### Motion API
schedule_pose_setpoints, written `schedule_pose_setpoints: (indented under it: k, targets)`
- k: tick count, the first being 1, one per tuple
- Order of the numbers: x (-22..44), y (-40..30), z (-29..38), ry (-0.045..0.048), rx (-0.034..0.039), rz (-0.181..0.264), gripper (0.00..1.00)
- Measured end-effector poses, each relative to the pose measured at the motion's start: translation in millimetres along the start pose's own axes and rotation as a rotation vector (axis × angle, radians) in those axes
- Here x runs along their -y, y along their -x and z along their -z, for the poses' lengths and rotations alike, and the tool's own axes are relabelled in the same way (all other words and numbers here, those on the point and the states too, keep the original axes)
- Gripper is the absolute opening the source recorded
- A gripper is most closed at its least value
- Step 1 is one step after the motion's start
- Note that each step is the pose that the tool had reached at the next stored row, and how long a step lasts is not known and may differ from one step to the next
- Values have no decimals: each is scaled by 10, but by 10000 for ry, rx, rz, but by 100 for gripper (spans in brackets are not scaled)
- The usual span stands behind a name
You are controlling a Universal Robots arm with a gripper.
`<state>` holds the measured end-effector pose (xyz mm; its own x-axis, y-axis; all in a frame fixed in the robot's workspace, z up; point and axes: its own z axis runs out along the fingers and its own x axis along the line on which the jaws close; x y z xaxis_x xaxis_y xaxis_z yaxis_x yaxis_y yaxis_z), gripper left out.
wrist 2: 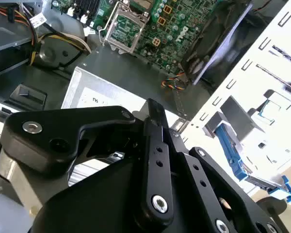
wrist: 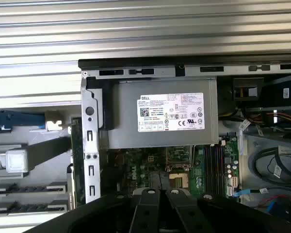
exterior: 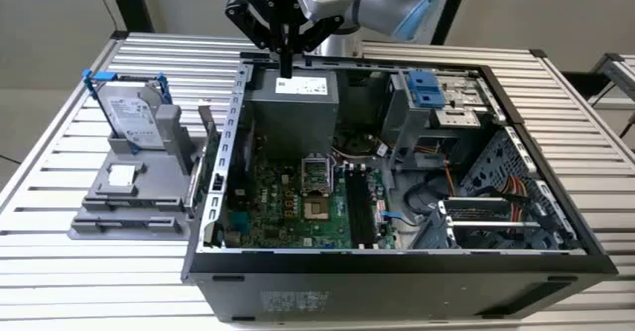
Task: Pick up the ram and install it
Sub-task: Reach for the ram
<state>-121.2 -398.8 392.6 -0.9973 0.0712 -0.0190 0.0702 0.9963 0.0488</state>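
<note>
The slatted metal surface (exterior: 149, 56) carries an open computer case (exterior: 397, 260) lying on its side. At the far end of the case sits the grey power supply (exterior: 293, 108), and nearer the camera lies the green motherboard (exterior: 288, 204) with its long black slots (exterior: 359, 208).

On the exterior view's left, just outside the case wall, stands a grey holder (exterior: 129, 197). A silver hard drive (exterior: 134, 119) in a blue frame leans upright in it.

The ram (exterior: 208, 152) sits in the low slotted rests at the holder's near end. In the first wrist view an expansion card shows as a thin greenish strip running along the outside of the case wall.

My claw (exterior: 285, 67) hangs point-down over the labelled top of the power supply, its fingers (wrist: 146, 201) drawn together. The ram lies apart from my claw, lower and toward the exterior view's left, with the case wall between us. I am not touching it.
</note>
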Motion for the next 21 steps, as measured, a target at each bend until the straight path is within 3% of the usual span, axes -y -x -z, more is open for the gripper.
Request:
schedule_pose_setpoints:
  k: [21]
  targets:
    - [6,-81,2,-1,0,-1,0]
